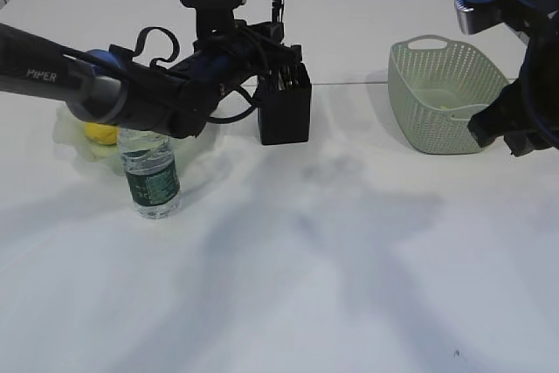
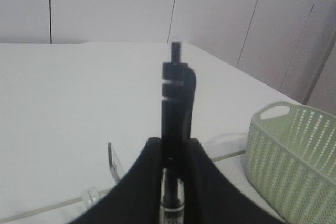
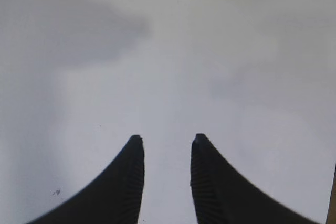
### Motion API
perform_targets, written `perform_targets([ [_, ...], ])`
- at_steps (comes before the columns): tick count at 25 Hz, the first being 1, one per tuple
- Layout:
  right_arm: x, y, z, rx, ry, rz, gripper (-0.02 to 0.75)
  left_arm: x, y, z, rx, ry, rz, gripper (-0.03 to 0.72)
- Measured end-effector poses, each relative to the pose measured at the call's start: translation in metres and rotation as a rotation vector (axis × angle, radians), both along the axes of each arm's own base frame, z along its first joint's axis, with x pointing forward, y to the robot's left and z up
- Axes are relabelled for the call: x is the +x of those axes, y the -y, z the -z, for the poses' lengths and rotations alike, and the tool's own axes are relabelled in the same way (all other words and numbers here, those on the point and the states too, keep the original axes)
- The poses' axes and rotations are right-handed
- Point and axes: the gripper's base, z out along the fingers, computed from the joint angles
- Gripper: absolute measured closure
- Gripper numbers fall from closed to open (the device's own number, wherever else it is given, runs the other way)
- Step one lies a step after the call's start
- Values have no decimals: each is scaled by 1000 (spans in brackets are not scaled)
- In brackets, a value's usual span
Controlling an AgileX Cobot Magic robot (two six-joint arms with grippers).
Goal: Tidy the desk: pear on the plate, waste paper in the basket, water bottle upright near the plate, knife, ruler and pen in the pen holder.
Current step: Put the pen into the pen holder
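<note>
The left claw [image 2: 173, 156] is clamped on a black pen [image 2: 175, 93], which stands upright between its dark fingers [image 2: 147, 177] in the left wrist view. In the exterior view this arm reaches across from the left and the claw sits right above the black pen holder [image 1: 285, 115], with the pen's tip poking up over it. Thin items already stand inside the holder, but they are too dark to tell apart.

The water bottle [image 1: 152, 174] stands upright on the white surface [image 1: 306, 286], just in front of the pale plate [image 1: 70, 133]. A yellow pear [image 1: 101, 134] lies on the plate, partly hidden behind the arm.

The pale green basket [image 1: 445, 93] stands on the right side of the surface, with something light-coloured lying in its bottom. The right claw [image 3: 165, 145] hangs over bare surface near the basket, its two fingers parted and holding nothing.
</note>
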Motion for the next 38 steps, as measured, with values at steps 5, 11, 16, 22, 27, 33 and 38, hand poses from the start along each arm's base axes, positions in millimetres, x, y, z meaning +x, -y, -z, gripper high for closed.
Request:
perform_targets([
  [5,0,0,0,0,0,0,508,1,1,16,16,-24,1,633],
  [11,0,0,0,-1,1,0,508,1,1,20,20,-30,1,622],
  [16,0,0,0,-3,2,1,508,1,1,19,18,-25,0,533],
  [22,0,1,0,-7,4,0,508,1,1,18,13,-17,0,378],
  [27,0,1,0,-10,5,-1,508,1,1,13,5,-1,-1,364],
  [33,0,1,0,-10,5,-1,508,-1,-1,-17,-22,43,0,367],
  [38,1,1,0,-8,8,-2,508,-6,-3,-47,-16,27,6,367],
])
